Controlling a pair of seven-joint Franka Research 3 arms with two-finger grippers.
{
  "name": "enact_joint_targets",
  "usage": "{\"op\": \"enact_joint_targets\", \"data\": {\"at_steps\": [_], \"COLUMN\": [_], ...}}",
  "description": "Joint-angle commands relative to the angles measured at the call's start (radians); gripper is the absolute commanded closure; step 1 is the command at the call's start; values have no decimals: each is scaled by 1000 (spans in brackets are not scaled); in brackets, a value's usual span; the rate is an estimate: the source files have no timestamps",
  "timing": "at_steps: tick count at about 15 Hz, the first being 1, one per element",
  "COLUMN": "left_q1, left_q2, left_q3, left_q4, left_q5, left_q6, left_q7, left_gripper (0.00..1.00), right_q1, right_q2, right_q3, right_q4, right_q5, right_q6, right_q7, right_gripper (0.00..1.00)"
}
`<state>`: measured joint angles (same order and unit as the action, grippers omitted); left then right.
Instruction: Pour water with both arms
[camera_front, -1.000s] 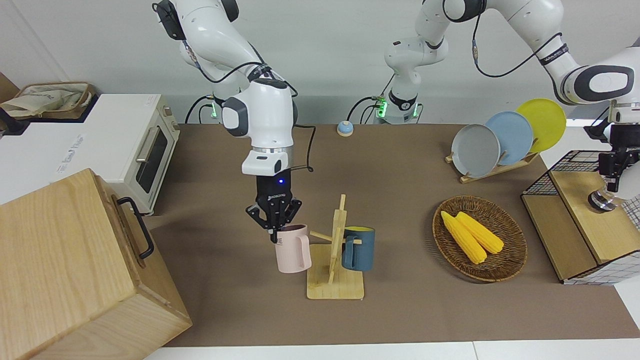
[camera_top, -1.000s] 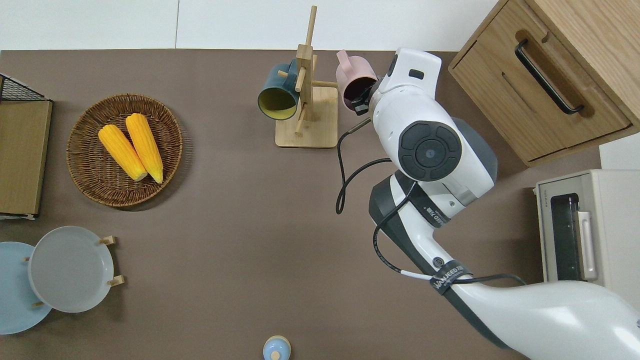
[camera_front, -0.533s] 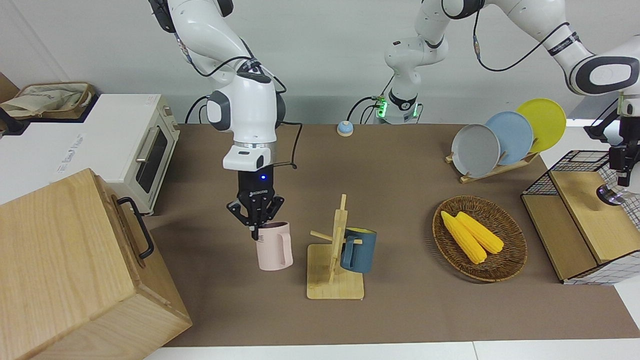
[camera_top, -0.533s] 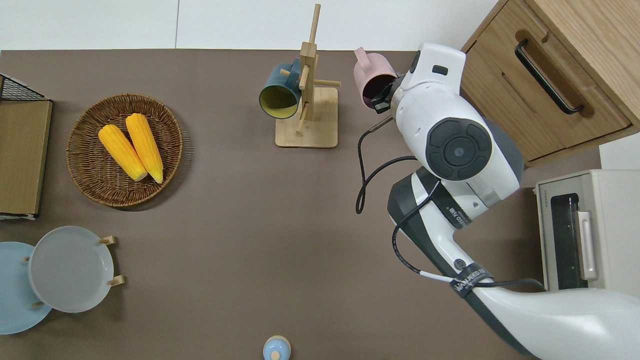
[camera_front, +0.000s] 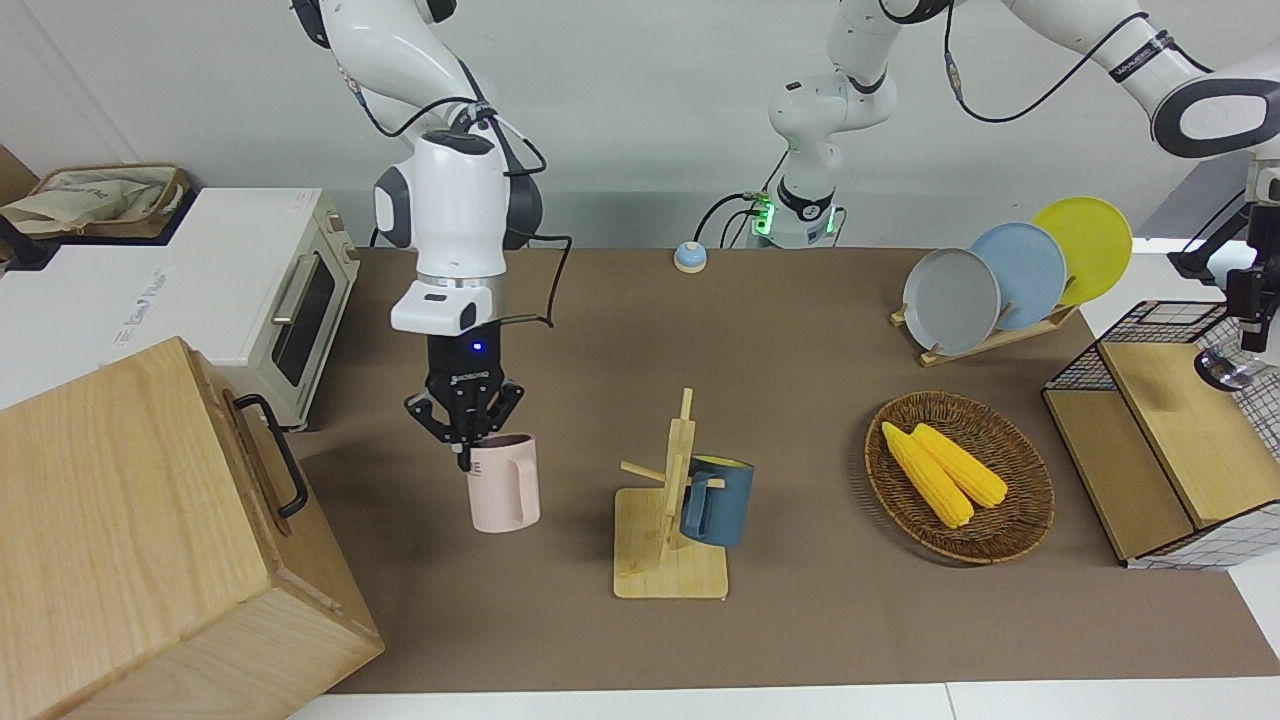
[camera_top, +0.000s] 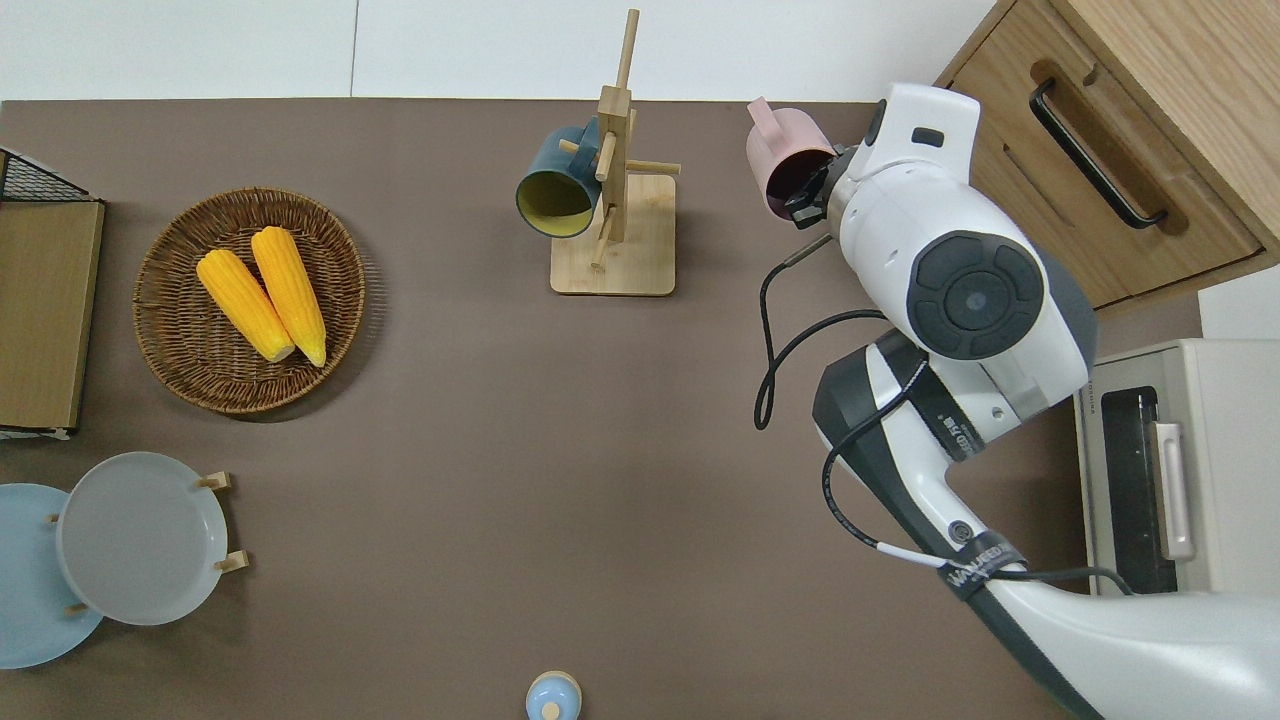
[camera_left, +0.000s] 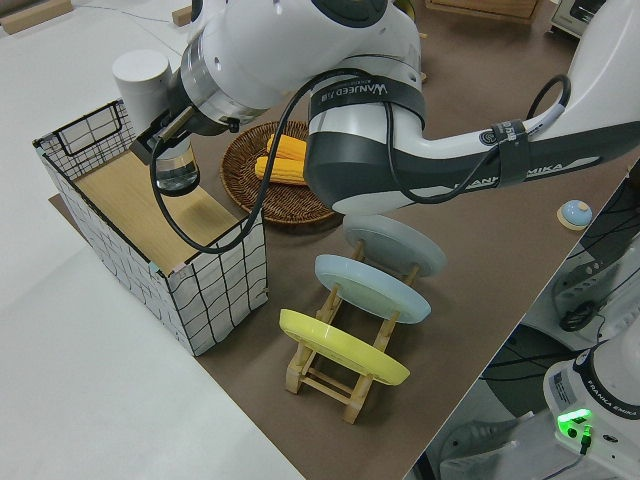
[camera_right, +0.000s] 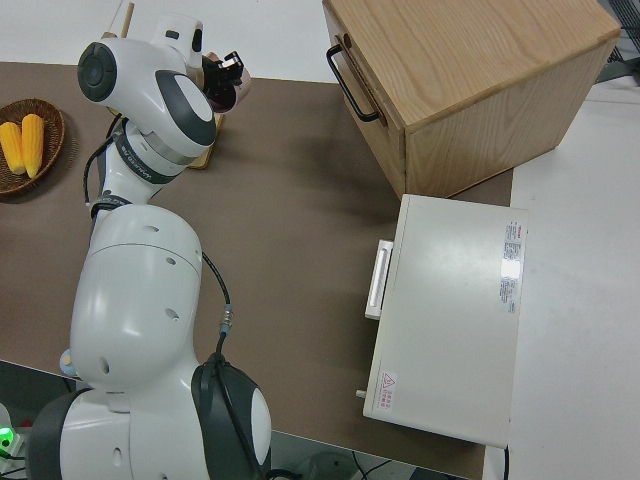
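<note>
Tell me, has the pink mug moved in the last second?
Yes. The pink mug, held in the right pincer, has moved away from the wooden mug stand toward the wooden cabinet.

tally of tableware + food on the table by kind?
Mugs: 2, pink held by the right gripper, blue on the rack
Plates: 3, grey, blue, yellow
Corn cobs: 2, in the basket
Glass: 1, at the left gripper
Total: 8
</note>
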<state>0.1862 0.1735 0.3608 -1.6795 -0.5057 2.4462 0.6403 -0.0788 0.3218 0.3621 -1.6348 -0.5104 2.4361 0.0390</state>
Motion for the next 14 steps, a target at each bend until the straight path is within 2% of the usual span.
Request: {"op": "enact_joint_targets", "data": {"at_steps": [1, 2, 5, 8, 9, 12, 14], "left_q1": [-8, -10, -14, -14, -14, -14, -14], "left_q2": [-58, -72, -114, -167, -190, -251, -284], "left_q3": [-13, -28, -65, -115, -131, -200, -236], "left_q4": [14, 9, -23, -80, -106, -182, -228], "left_q5": [85, 110, 189, 263, 295, 399, 423], "left_q6": [-56, -58, -58, -58, -58, -58, -56], "left_q7": [-103, -134, -227, -315, -344, -474, -531], "left_gripper": [1000, 1000, 1000, 1000, 1000, 1000, 1000], "right_q1": [-55, -55, -41, -12, 3, 72, 117], "right_q2": [-131, -151, -213, -251, -259, -262, -262], "right_q3": [21, 21, 21, 34, 37, 40, 41], "right_q4": [-154, -172, -235, -241, -241, -240, -240], "right_q5": [88, 123, 197, 327, 366, 479, 561], "right_q6": [-108, -177, -317, -512, -552, -604, -618], "right_q7": [-19, -13, -2, 66, 118, 267, 367], "right_gripper": [1000, 1000, 1000, 1000, 1000, 1000, 1000]}}
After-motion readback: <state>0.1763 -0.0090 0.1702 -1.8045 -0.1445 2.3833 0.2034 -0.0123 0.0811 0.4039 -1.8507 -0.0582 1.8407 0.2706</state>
